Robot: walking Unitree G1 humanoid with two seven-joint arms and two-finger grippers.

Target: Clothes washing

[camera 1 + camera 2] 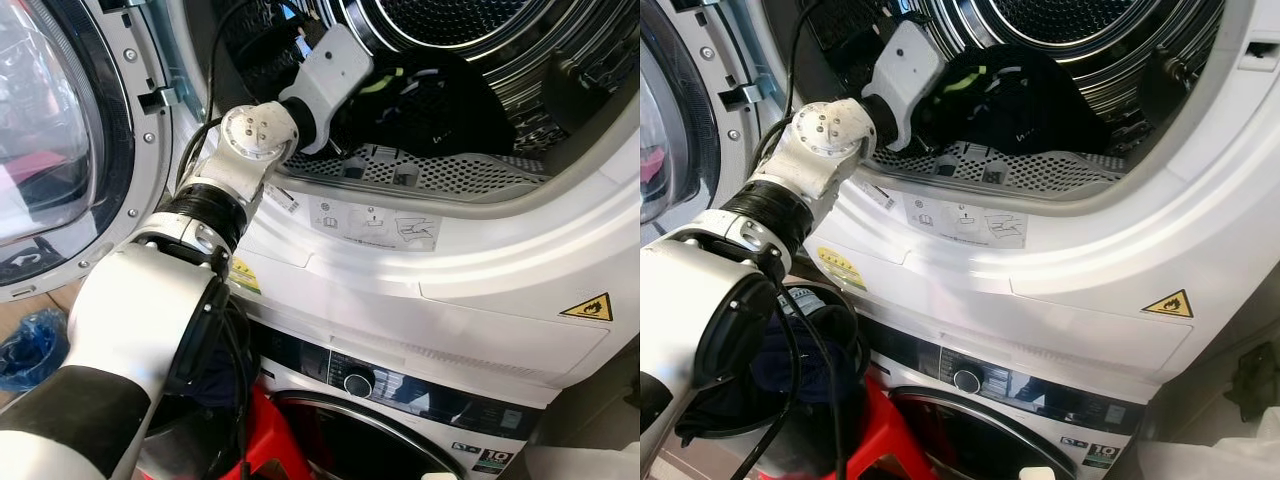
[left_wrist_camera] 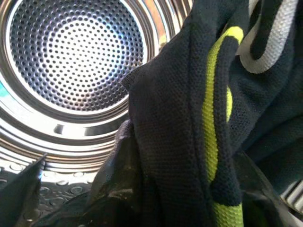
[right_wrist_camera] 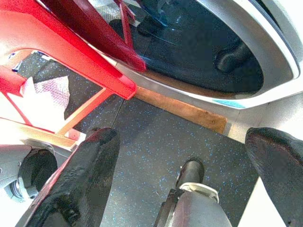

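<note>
My left arm [image 1: 255,135] reaches into the open upper drum [image 1: 480,25] of the stacked machines. A black garment with a yellow-green stripe [image 1: 430,100] lies at the drum's mouth, just beyond the wrist. In the left wrist view the same garment [image 2: 189,118] hangs close before the camera, and my left gripper [image 2: 184,189] is shut on it, its fingers largely covered by cloth. My right gripper [image 3: 184,137] hangs low and open over the dark floor, with nothing between its fingers [image 3: 90,175].
The upper machine's round door [image 1: 50,130] stands open on the left. Below sits a second machine with a control knob [image 1: 358,382] and a glass door [image 3: 199,52]. A red stool [image 3: 71,38] stands before it, and a blue bag [image 1: 30,345] lies at the lower left.
</note>
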